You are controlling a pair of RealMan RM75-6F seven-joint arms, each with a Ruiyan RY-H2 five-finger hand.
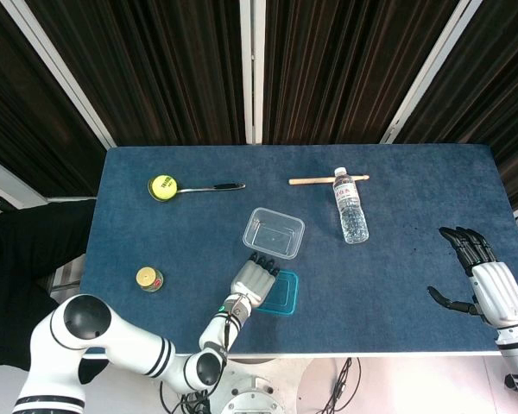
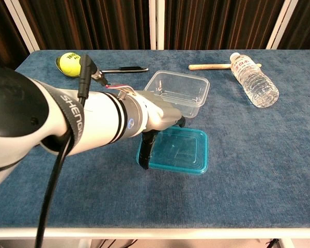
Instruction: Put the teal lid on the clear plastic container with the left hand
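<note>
The teal lid point(image 1: 285, 294) point(image 2: 180, 150) lies flat on the blue table, just in front of the clear plastic container point(image 1: 274, 233) point(image 2: 179, 92), which stands open and empty. My left hand point(image 1: 255, 279) point(image 2: 160, 118) hovers over the lid's left part with its fingers stretched toward the container. Its thumb point(image 2: 146, 153) points down at the lid's left edge. It holds nothing, and it hides the lid's left side in the head view. My right hand point(image 1: 478, 278) is at the table's right edge, fingers spread and empty.
A yellow tennis ball point(image 1: 162, 186) point(image 2: 68, 63) sits on a spoon at the back left. A water bottle point(image 1: 352, 216) point(image 2: 257, 82) and a wooden stick point(image 1: 315, 180) lie at the back right. A small yellow-capped jar point(image 1: 149, 279) stands at the left.
</note>
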